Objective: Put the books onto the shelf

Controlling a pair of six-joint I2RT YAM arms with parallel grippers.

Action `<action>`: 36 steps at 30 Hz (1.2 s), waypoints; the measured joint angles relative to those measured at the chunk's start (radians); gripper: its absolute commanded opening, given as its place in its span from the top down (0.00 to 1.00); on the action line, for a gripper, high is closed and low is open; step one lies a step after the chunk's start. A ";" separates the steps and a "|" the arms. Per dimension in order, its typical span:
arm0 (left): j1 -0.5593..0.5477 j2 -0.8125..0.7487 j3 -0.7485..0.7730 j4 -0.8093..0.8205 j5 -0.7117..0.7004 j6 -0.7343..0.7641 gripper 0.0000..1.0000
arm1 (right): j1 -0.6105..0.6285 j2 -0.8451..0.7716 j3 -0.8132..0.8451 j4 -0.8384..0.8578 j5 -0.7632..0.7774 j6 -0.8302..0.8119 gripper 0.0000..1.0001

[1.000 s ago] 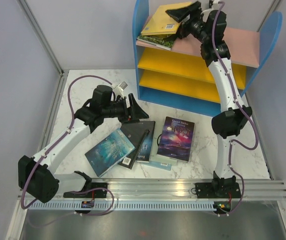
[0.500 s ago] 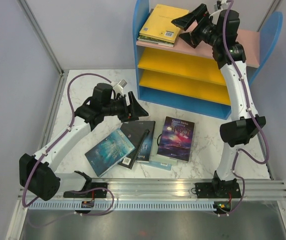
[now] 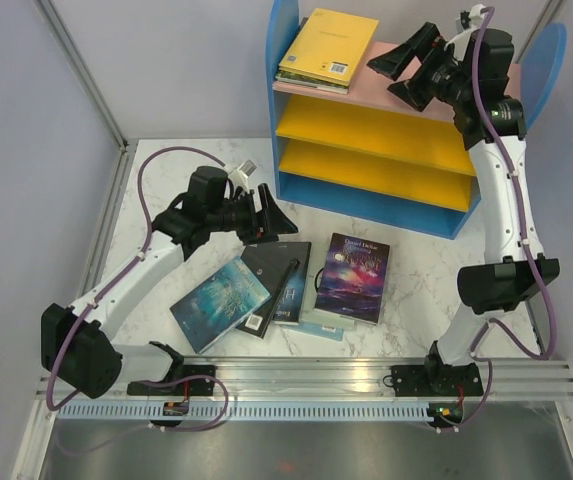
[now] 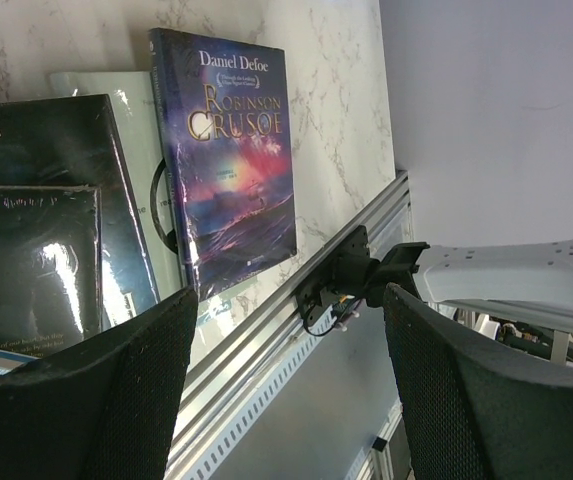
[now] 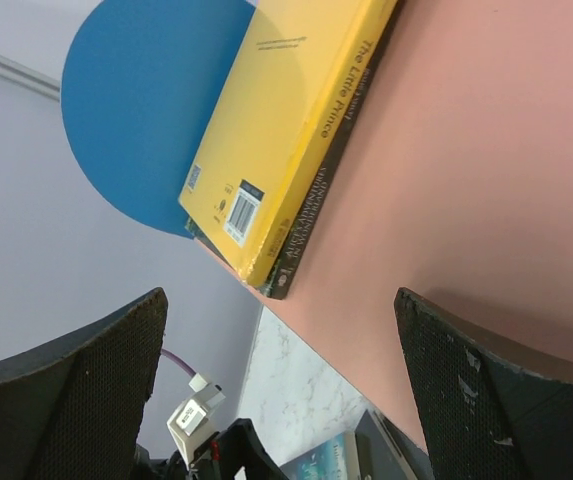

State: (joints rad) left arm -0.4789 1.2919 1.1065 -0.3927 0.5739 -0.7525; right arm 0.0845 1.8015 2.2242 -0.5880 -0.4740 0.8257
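1. Shelf (image 3: 376,128): at the table's (image 3: 161,200) far edge. The right arm (image 3: 503,190) hides part of its right panel from you.
2. Purple-blue book (image 3: 353,277), black book (image 3: 278,272) and teal-blue book (image 3: 220,303): on the table, overlapping. The pale blue book (image 3: 326,330) is mostly covered.
3. Yellow-backed book (image 3: 328,45): flat on the pink top board (image 3: 486,100), at its left end.
4. Right gripper (image 3: 382,80): jaws wide apart and empty, over the bare pink board.
5. Left gripper (image 3: 274,222): jaws parted and empty, above the black book.

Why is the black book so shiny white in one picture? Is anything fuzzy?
Left wrist view: light glares white off the glossy black book, yet the title on the Robinson Crusoe book is sharp. Right wrist view: the spine of the yellow book reads clearly. Top view: even light, faint shadows.
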 measured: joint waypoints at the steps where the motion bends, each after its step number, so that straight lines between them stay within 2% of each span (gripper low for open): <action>1: 0.000 0.005 0.000 0.000 0.000 0.002 0.22 | -0.011 -0.006 -0.004 -0.007 0.000 -0.004 0.02; 3: 0.000 0.014 0.000 -0.002 0.001 0.003 0.22 | -0.025 -0.010 -0.005 -0.014 0.001 -0.007 0.02; 4: 0.000 0.018 0.000 -0.003 0.002 0.003 0.22 | -0.030 -0.010 -0.005 -0.013 0.001 -0.006 0.06; 5: 0.000 0.021 0.000 -0.003 0.002 0.003 0.22 | -0.034 -0.010 -0.005 -0.011 0.001 -0.004 0.16; 7: 0.000 0.024 0.003 -0.004 0.003 0.005 0.22 | -0.037 -0.008 -0.011 -0.011 -0.002 0.009 0.19; 13: 0.000 0.038 0.029 -0.005 0.006 0.018 0.22 | -0.024 -0.053 -0.110 0.087 -0.043 0.010 0.16; 15: -0.001 0.060 0.036 -0.003 0.008 0.026 0.22 | 0.003 -0.141 -0.234 0.115 -0.053 -0.023 0.16; 18: -0.014 0.117 0.048 -0.002 0.007 0.041 0.22 | 0.075 -0.350 -0.507 0.145 -0.064 -0.067 0.16; 22: -0.060 0.233 0.085 -0.004 0.006 0.057 0.23 | 0.112 -0.705 -0.977 0.101 -0.067 -0.078 0.14; 25: -0.096 0.317 0.114 -0.003 0.007 0.065 0.24 | 0.103 -0.866 -1.214 0.016 -0.031 -0.074 0.08; 30: -0.132 0.425 0.155 -0.003 0.008 0.071 0.24 | 0.101 -0.920 -1.448 -0.078 0.047 -0.063 0.04; 36: -0.182 0.551 0.214 0.005 0.011 0.082 0.25 | 0.096 -0.876 -1.566 -0.121 0.118 -0.055 0.02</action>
State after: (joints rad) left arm -0.6609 1.8427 1.3201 -0.3874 0.5850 -0.6704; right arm 0.1806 0.9253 0.6586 -0.7094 -0.3557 0.7712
